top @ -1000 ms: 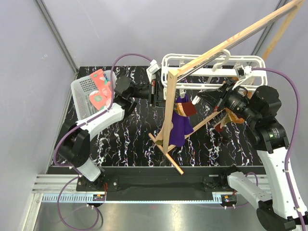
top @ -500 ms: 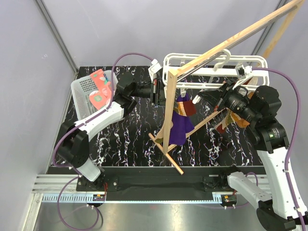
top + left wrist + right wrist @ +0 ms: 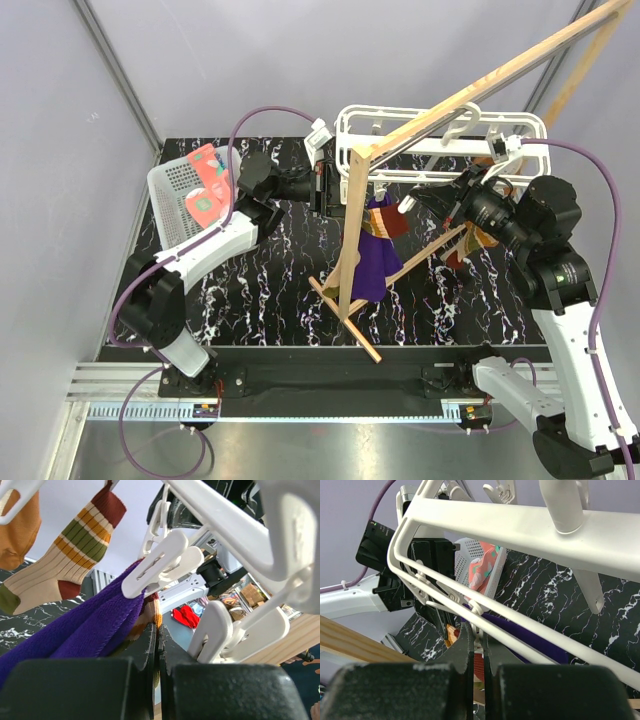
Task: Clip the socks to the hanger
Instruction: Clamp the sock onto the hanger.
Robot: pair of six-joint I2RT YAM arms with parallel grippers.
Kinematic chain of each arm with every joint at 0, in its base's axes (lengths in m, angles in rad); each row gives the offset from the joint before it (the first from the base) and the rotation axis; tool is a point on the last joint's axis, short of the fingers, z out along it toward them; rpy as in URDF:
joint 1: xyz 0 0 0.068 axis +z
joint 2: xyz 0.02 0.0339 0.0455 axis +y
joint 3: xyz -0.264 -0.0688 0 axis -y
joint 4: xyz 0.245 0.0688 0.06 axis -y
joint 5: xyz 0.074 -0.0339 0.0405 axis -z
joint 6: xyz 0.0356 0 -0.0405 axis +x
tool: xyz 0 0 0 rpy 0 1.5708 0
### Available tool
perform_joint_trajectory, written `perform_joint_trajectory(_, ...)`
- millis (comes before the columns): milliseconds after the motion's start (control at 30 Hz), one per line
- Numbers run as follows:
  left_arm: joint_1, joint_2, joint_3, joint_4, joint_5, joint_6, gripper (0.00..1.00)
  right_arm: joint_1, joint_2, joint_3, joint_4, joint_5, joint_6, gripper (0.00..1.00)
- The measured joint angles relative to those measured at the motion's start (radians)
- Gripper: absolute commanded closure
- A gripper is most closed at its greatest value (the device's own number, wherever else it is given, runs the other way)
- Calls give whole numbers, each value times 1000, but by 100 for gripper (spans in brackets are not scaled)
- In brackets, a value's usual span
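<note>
You've got left gripper (image 3: 157,635) black fingers pressed flat together, fuzzy purple cloth (image 3: 75,630) in smooth white clip (image 3: 160,565), ribbed striped sock (image 3: 65,555) upper left, right gripper (image 3: 479,630) grip can't tell, glossy white hanger (image 3: 520,525) bars.

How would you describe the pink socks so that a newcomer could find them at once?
Start at the black marbled table and go to its far-left corner, where a white perforated basket sits. The pink socks lie in it. They alone are pink with teal patches, unlike the plain purple cloth hanging mid-table.
</note>
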Motion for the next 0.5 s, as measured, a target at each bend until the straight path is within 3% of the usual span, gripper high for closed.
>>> perform_joint_trajectory(500, -7, 0, 0, 98, -14, -64, 100, 0, 1, -20, 47, -31, 5, 100)
